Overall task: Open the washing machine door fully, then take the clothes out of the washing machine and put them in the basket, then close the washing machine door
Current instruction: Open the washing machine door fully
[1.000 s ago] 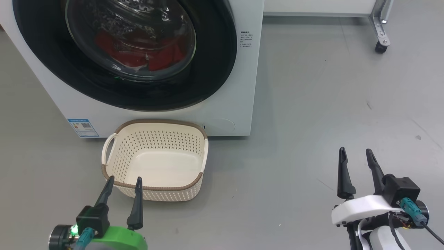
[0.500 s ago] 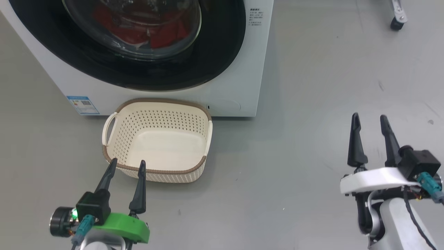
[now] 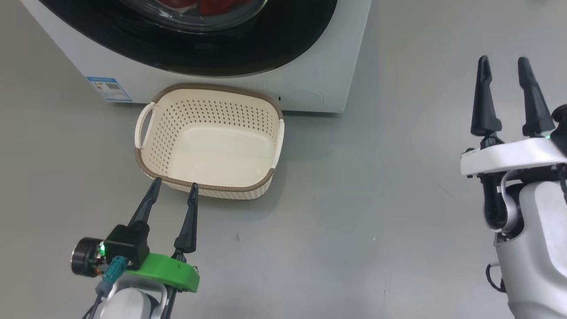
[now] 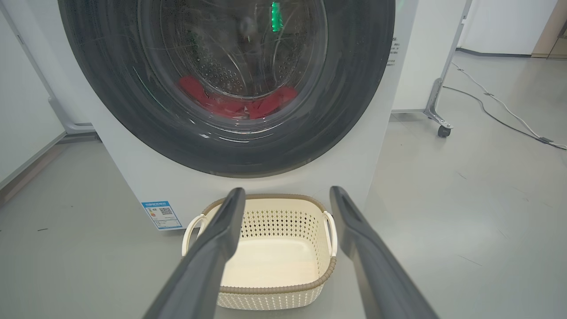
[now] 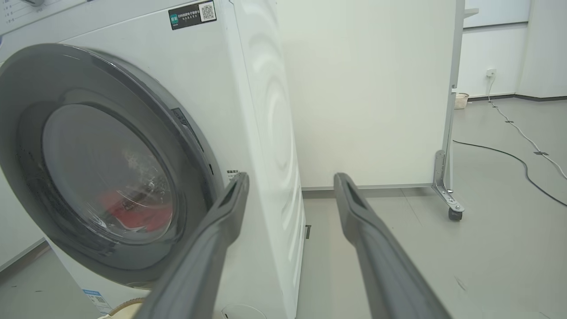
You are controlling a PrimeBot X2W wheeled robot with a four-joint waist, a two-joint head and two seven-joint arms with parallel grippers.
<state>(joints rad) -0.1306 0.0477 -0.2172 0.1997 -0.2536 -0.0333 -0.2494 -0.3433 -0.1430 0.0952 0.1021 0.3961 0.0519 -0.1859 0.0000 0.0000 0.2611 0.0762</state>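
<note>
The right claw point(image 3: 503, 60), spread and empty, looks the nearer one — the shut round black-rimmed glass door point(image 5: 106, 173) of the big white front-loading washing machine point(image 5: 261, 97) lies at its ten o'clock, red clothes point(image 5: 133, 212) behind the glass.

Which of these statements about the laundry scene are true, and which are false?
1. The washer door is shut. True.
2. The basket is empty. True.
3. The clothes lie in the basket. False: the clothes are inside the washer, behind the door glass.
4. The left fingers grip the clothes. False: the left fingers are apart and hold nothing.
5. The right fingers are apart. True.
</note>
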